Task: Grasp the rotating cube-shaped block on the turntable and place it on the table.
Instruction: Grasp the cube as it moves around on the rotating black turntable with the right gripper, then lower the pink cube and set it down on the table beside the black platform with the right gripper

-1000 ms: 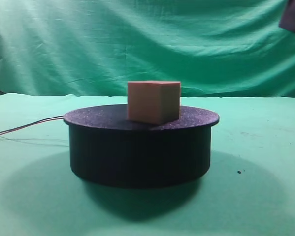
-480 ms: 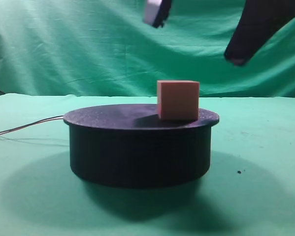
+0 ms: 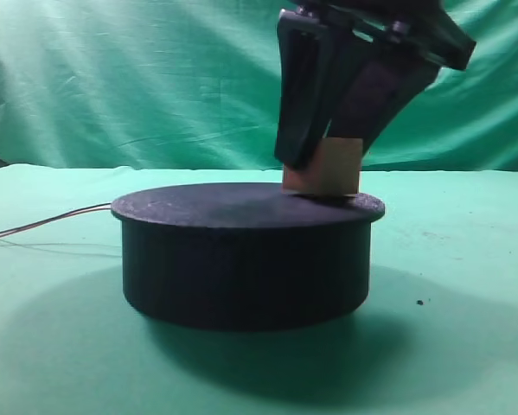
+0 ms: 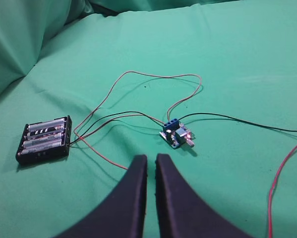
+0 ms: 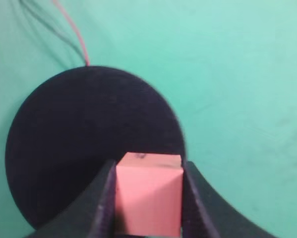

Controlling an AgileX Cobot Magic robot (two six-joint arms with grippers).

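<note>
Pinkish-tan matte cube sits at right edge of black round turntable top, clamped betw black right gripper fingers. Left gripper jaws nearly together, holding nothing, bottom centre of wrist view.

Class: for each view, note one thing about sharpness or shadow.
Exterior high: soft focus, the turntable casts a broad shadow on the table. Left wrist: sharpest, wires crisp. Right wrist: blurred, the cube fuzzy between the right gripper fingers.

cube: matt, smooth, pinkish-tan | turntable: matt black, top faintly speckled | worktop: smooth light green cloth | backdrop: wrinkled green cloth | right hand: smooth dark plastic look
</note>
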